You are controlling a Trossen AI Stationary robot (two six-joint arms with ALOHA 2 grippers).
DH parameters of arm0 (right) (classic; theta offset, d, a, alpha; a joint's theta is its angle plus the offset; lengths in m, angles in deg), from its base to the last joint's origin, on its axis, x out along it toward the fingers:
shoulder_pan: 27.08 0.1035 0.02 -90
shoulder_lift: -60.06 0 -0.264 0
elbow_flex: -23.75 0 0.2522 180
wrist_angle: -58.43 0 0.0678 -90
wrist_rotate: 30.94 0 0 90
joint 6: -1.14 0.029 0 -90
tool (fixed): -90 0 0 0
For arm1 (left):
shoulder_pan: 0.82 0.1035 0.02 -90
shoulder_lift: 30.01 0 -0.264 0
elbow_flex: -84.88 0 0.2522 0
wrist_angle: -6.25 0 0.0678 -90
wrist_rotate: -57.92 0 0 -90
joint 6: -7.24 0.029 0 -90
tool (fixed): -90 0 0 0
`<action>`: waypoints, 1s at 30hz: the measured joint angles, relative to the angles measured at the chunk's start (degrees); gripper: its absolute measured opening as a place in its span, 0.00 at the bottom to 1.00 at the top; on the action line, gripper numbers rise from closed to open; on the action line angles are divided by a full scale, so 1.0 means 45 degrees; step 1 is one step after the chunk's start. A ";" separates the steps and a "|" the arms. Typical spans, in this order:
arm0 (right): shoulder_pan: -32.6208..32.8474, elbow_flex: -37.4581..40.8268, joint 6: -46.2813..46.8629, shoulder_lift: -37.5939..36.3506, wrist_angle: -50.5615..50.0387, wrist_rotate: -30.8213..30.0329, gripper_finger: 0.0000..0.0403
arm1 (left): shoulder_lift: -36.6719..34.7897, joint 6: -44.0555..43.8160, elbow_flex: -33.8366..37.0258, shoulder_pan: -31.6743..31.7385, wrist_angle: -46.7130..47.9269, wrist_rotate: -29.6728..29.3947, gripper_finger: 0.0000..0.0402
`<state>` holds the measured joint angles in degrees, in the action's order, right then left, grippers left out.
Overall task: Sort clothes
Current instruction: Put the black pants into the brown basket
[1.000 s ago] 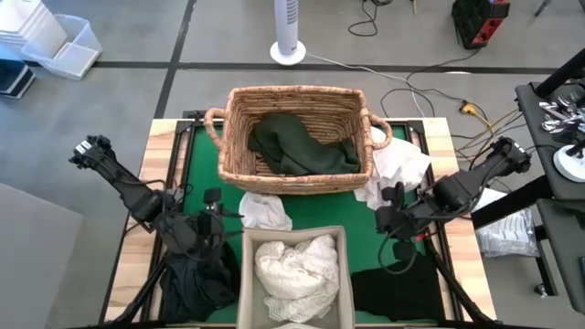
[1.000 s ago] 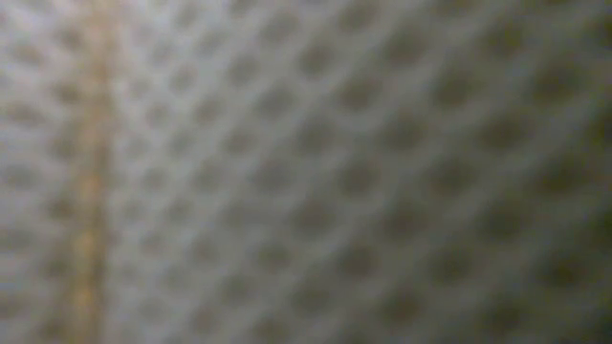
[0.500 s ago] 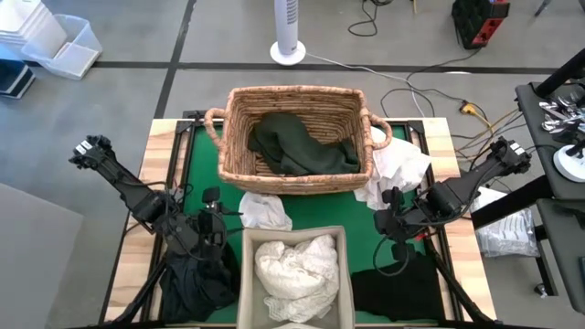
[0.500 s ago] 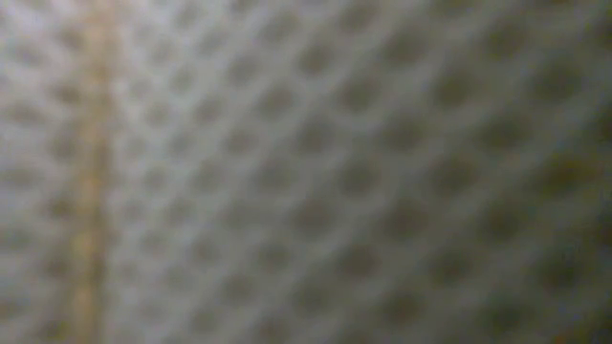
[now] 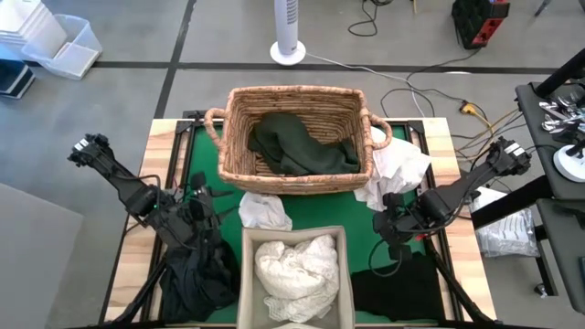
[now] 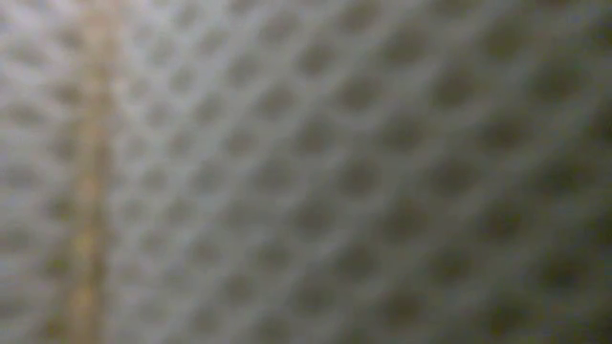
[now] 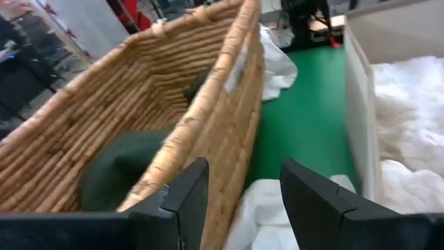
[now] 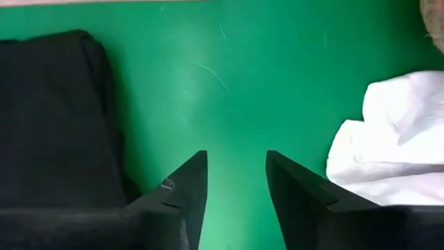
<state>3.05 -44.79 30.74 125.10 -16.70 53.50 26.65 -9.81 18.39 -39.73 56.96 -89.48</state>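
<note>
**Wicker, linen and green felt: both grippers empty over the mat**

Woven wicker forms the big handled basket (image 5: pixel 294 137) at the far side of our flat green table mat (image 5: pixel 203 174), and a dark green garment (image 5: pixel 300 146) lies inside it. Nearer us stands a pale fabric bin (image 5: pixel 295 277) holding crumpled white clothes (image 5: pixel 294 265). One loose white garment (image 5: pixel 265 212) lies between basket and bin; another white garment (image 5: pixel 398 169) lies at the basket's right end. A black garment (image 5: pixel 196 279) lies left of the bin, and a second black garment (image 5: pixel 398 291) right of it.

Our left gripper (image 7: pixel 239 201) hangs beside the basket's near wall, fingers spread and holding nothing. Our right gripper (image 8: pixel 236 194) hovers over bare mat between the right-hand black and white garments, fingers likewise parted and empty. We see only blurred mesh low down.
</note>
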 joint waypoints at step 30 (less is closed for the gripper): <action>0.3959 0.2319 0.3420 0.0140 0.4411 0.0560 0.52 | 0.0054 -0.0104 0.0000 -0.0003 -0.0112 -0.0167 0.39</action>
<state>20.87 -34.36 46.13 125.73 3.15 56.02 26.89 -10.28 18.39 -39.74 56.46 -90.23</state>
